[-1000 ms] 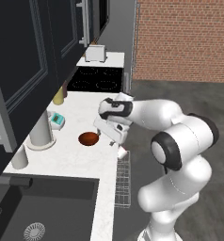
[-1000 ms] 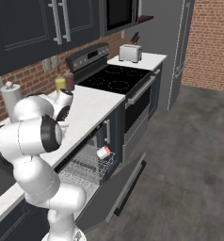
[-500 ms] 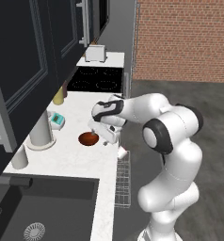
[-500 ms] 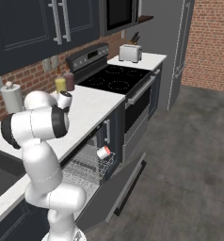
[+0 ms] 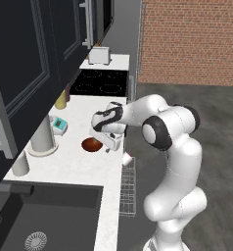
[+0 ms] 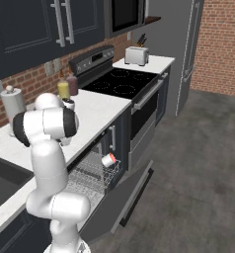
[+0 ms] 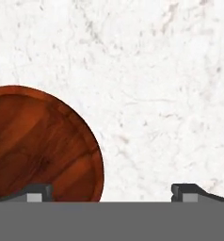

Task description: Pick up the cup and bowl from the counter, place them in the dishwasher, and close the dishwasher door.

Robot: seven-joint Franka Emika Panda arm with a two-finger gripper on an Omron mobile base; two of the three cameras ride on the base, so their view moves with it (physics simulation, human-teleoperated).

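My gripper [image 7: 112, 192] hangs over the counter [image 7: 170, 84], fingers spread and empty — the bowl [image 7: 38, 146] lies off to one side, under one fingertip only.

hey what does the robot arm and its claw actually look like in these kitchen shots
The arm is glossy white, made of rounded, bulbous segments with dark grey to black discs at the joints. No cables or markings are visible. The claw has two small dark fingertips with stepped, blocky ends and lighter grey inner faces.
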